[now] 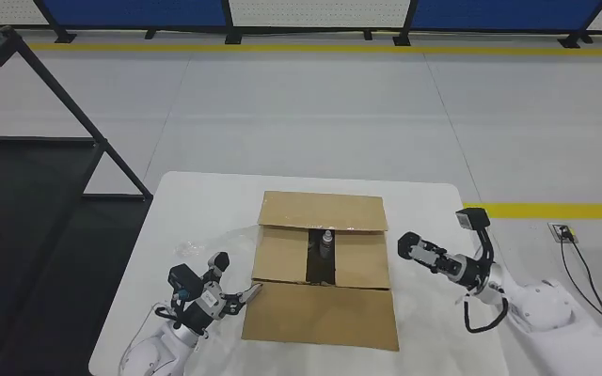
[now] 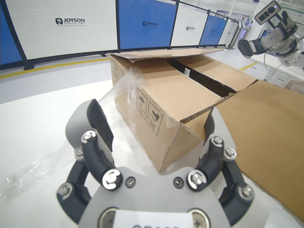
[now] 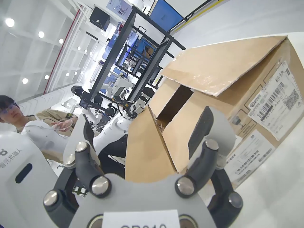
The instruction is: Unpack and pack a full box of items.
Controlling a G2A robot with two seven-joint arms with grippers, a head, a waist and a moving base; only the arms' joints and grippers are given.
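Box mid-frame on the bench, flaps nearly shut over a bottle; left tool at lower left and right tool at right both gape empty, liable to snag flaps or shove the box.

A white table with rounded corners is seen from above. A brown cardboard box is set directly on it, near the middle and somewhat toward the near edge. The box's two inner top flaps are left slightly apart, so that a dark gap is shown between them. Its near outer flap is spread outward over the table's near part. A crumpled piece of clear plastic film is laid on the bare surface to the left of the box, and clings to its side.
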